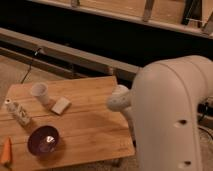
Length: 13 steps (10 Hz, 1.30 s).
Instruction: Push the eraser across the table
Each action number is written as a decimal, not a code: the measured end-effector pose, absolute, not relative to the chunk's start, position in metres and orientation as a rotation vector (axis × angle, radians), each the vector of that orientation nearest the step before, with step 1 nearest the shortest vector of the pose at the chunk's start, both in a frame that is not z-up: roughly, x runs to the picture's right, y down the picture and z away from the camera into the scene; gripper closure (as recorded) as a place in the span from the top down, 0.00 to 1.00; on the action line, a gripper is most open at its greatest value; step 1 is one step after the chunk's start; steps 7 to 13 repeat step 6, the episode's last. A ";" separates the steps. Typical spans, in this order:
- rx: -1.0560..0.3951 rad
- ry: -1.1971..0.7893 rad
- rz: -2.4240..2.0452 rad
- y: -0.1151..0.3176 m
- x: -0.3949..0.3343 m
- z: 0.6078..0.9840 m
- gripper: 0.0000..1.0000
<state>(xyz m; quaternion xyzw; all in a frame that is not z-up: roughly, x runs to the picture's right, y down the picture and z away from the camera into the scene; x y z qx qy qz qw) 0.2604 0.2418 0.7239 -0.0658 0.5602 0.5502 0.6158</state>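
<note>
Five small things sit near the left edge of the light wooden plank table (95, 125): a white bottle (15, 113), a pale cup (40, 93), a purple bowl (44, 140), a beige block (61, 105) and an orange piece. I cannot see the dark eraser. I cannot make out the gripper by the big white arm (170, 120) at the right edge, so I cannot tell if it is open or holding anything; it probably needs to find and touch the eraser next.

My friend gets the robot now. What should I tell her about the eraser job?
I cannot make out the claw by the big white arm, which leans over the right end of the table, so I cannot tell if it is open or holding anything.
The eraser does not show; the arm may be hiding it.
On the table: cup, beige block, purple bowl.
Done: cannot tell.
Left: find the eraser, then push it across the table.
</note>
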 end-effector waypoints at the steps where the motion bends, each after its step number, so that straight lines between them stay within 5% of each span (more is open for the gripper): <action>1: -0.126 1.322 1.336 0.251 0.279 0.708 0.11; 3: -0.107 1.331 1.420 0.257 0.288 0.699 0.21; 13: -0.107 1.328 1.416 0.256 0.286 0.700 0.21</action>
